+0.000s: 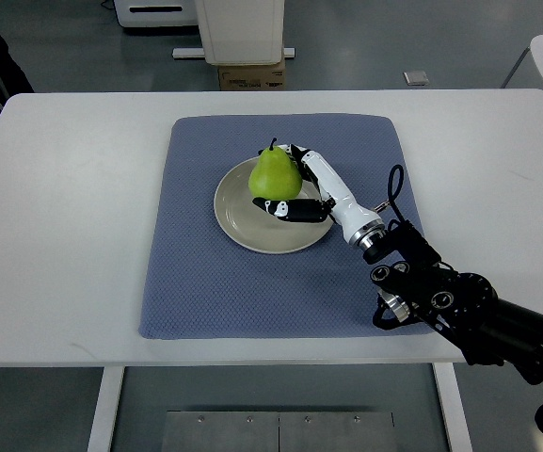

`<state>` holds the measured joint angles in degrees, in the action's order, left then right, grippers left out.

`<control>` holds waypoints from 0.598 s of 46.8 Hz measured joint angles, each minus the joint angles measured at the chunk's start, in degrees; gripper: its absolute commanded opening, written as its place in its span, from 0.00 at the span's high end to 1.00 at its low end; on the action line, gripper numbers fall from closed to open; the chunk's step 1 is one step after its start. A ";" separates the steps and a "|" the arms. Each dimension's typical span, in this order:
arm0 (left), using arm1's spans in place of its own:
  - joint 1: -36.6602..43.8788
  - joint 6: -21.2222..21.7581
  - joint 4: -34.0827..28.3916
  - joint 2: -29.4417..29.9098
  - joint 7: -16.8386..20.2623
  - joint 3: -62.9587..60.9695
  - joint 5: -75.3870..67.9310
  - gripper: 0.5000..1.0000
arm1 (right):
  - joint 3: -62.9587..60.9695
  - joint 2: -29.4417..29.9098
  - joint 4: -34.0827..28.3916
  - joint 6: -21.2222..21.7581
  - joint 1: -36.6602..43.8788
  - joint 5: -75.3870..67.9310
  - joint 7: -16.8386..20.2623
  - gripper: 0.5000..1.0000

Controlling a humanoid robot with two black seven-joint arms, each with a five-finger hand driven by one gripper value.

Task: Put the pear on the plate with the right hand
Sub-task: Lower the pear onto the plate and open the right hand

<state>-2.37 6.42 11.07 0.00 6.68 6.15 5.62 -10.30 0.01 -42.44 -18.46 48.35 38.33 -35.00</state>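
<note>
One fruit: green pear with a dark stem [275, 172], upright, stem pointing up and away from the camera
Where it sits: on the round beige plate [243, 222], toward the plate's far edge rather than its middle, probably because the arm reaches in from the near right
Grasp: right hand [295, 188], white with black fingertips, wrapped around the pear; one black-tipped finger [290, 209] curls across the near base, others lie along the pear's right flank and far side, so the fruit is cradled from below and behind
Contact with plate: cannot tell whether the base is down or just above the surface
Task stage: judged near the end; letting go is what remains
Risk: a narrow-topped fruit may tip when the fingers peel away
Plate setting: centred on a blue-grey woven mat [196, 282]
Mat setting: spread flat on a white table [64, 235]
Left hand: out of sight
</note>
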 measured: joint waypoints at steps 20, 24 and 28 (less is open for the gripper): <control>-0.01 0.00 0.00 0.00 0.00 0.00 0.00 0.00 | 1.02 -0.01 0.40 0.00 -1.01 0.02 0.00 0.53; 0.00 0.00 0.00 0.00 0.00 0.00 0.00 0.00 | 1.12 -0.01 0.58 0.00 -1.11 0.02 0.00 0.39; 0.00 0.00 0.00 0.00 0.00 0.00 0.00 0.00 | 1.11 -0.01 0.99 0.00 -1.31 0.04 0.00 0.26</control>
<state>-2.37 6.42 11.07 0.00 6.68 6.15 5.63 -9.19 0.00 -41.45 -18.46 47.04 38.38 -35.00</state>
